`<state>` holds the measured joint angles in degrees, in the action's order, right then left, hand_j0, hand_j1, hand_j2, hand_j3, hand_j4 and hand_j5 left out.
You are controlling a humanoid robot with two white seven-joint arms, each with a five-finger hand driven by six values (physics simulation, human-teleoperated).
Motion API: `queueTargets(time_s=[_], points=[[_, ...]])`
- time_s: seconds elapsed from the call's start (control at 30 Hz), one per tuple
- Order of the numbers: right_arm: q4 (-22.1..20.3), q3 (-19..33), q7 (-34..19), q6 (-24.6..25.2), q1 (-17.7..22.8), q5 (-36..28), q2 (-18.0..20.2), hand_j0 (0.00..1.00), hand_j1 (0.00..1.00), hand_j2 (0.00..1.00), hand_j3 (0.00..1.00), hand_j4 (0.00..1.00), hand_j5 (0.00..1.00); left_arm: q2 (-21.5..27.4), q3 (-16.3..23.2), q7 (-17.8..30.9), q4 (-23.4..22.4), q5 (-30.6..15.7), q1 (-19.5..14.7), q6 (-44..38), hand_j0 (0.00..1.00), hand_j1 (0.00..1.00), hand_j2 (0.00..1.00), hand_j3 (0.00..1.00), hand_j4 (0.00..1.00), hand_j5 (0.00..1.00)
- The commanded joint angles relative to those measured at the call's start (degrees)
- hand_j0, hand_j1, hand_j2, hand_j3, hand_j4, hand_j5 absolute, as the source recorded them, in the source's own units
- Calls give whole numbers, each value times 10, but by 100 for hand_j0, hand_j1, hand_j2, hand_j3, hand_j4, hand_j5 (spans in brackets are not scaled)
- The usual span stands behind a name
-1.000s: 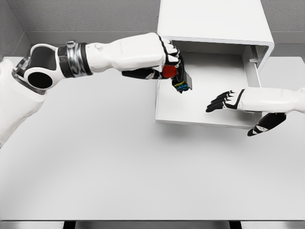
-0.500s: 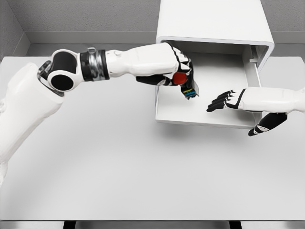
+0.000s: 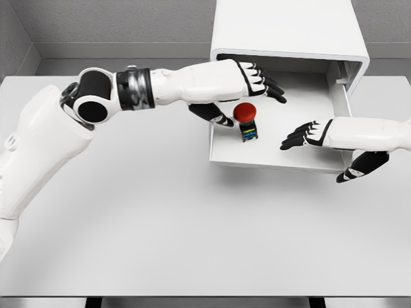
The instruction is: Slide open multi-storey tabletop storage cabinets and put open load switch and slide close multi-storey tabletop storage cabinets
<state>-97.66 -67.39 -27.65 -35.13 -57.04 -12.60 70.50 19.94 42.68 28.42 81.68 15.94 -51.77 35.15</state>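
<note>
The white storage cabinet (image 3: 282, 29) stands at the table's back right, its drawer (image 3: 276, 157) slid out towards me. Inside the drawer's left part stands the load switch (image 3: 246, 122), a red round button on a dark body with coloured terminals. My left hand (image 3: 257, 80) hovers just above and behind the switch, fingers spread, holding nothing. My right hand (image 3: 305, 136) floats over the drawer's right part with fingers relaxed and empty, thumb hanging past the drawer's front edge.
The pale grey table (image 3: 160, 224) stretches wide in front of the drawer. A grey wall (image 3: 115, 22) runs behind the table. My left arm (image 3: 96, 106) crosses the table's back left.
My left hand has let go of the load switch and spread its fingers. The switch now stands in the drawer. The right hand has barely moved.
</note>
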Motion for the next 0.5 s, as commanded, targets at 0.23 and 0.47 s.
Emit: queueTargets(time_s=[0.23,0.47], points=[[0,1,1,1,0,-4,2,100,100,100,100,100,100,30,-2,1,51,-71,-11,-1,100,100,100,100,100,100],[1,1,14,1,11,-4,-2,100,100,100,100,100,100,290,-1,1,194,-305,-26,-1,100,100,100,100,100,100]])
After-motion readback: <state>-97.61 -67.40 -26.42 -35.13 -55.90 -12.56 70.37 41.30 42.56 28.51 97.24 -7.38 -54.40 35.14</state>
